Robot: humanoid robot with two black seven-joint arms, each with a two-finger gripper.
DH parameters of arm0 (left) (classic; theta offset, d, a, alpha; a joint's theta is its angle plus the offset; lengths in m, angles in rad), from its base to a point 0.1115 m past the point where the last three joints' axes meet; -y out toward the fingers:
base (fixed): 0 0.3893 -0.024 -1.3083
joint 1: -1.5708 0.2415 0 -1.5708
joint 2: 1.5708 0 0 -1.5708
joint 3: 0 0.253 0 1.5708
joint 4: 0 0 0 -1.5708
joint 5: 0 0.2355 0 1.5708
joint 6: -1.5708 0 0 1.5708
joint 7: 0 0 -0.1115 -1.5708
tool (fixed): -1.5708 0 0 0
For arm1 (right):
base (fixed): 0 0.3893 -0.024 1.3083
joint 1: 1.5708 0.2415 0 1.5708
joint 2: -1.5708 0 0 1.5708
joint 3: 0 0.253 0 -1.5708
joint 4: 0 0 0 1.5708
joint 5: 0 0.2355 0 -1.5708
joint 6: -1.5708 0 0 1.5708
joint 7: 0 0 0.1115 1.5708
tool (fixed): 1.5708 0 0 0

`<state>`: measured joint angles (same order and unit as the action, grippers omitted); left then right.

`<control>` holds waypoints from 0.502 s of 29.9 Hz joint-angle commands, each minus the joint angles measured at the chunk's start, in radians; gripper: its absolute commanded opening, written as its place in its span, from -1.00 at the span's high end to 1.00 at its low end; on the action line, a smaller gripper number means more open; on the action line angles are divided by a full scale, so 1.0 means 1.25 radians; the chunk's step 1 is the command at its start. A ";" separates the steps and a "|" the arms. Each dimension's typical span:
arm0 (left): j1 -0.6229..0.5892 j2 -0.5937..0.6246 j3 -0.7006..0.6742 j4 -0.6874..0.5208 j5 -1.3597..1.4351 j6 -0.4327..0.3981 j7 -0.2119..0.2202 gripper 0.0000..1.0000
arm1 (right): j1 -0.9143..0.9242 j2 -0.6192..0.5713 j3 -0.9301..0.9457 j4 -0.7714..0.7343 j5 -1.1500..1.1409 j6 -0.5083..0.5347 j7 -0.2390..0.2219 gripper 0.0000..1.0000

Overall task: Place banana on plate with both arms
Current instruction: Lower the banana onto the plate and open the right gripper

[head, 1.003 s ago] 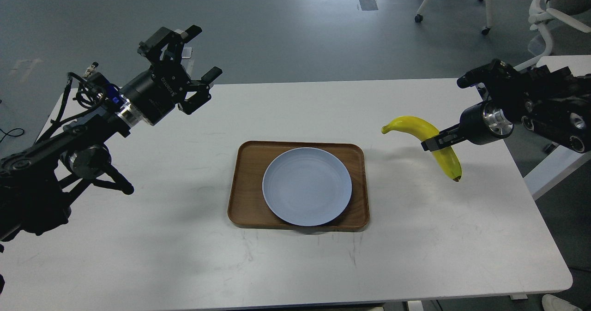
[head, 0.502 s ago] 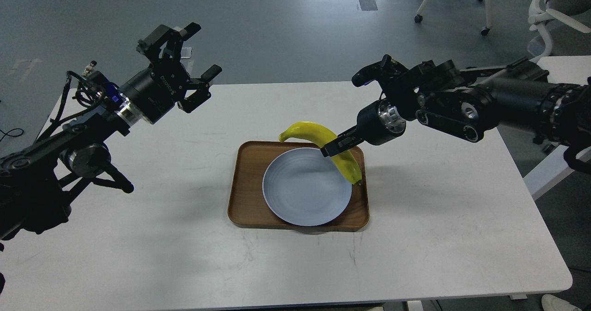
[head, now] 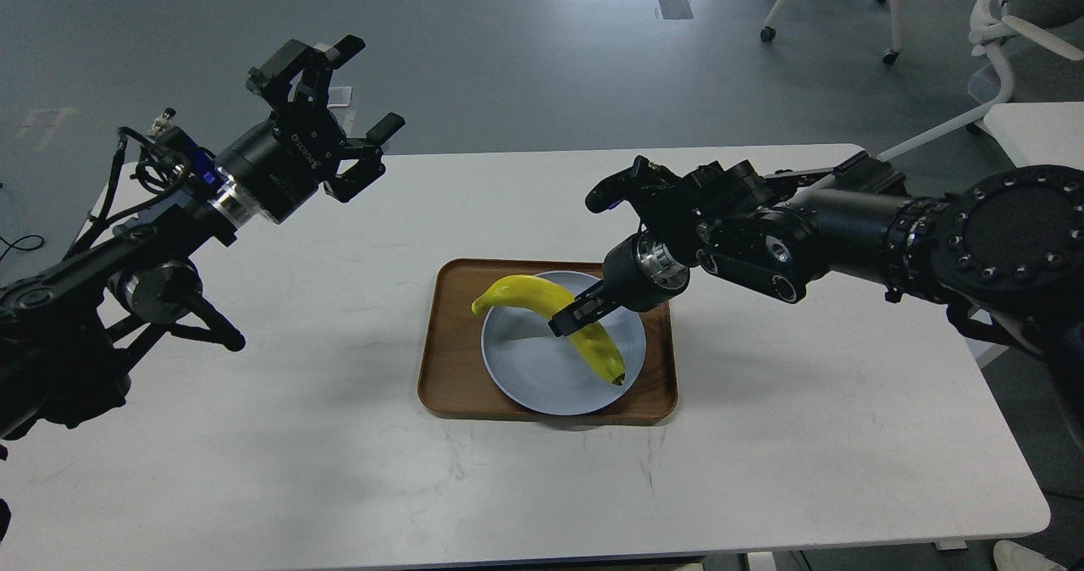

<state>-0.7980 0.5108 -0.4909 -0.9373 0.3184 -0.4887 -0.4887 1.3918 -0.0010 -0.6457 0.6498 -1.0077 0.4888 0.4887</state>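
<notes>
The bright yellow banana (head: 525, 294) is held over the pale blue-grey plate (head: 542, 376), its dark tip low near the plate's right side. My right gripper (head: 574, 314) is shut on the banana's middle, reaching in from the right. Whether the banana touches the plate I cannot tell. My left gripper (head: 356, 109) is open and empty, raised over the table's far left, well away from the plate.
The plate sits on a brown wooden tray (head: 445, 368) in the middle of the white table (head: 339, 469). Office chairs (head: 1008, 20) stand on the floor beyond the table's far right. A second white table (head: 1037, 126) is at the right edge.
My right arm has carried the banana leftward from the table's right side to over the plate, and lowered it. The left arm has barely moved.
</notes>
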 commanded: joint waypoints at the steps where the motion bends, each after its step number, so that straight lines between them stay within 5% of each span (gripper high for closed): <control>1: 0.000 0.001 0.000 0.000 -0.001 0.000 0.000 -0.95 | -0.004 0.001 -0.001 -0.008 0.000 0.000 0.000 -0.01; 15: 0.000 0.001 0.000 0.000 0.001 0.000 0.000 -0.95 | -0.013 -0.010 0.011 -0.022 0.001 0.000 0.000 -0.77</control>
<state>-0.7977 0.5123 -0.4909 -0.9373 0.3176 -0.4887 -0.4887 1.3740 -0.0009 -0.6454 0.6272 -1.0077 0.4887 0.4887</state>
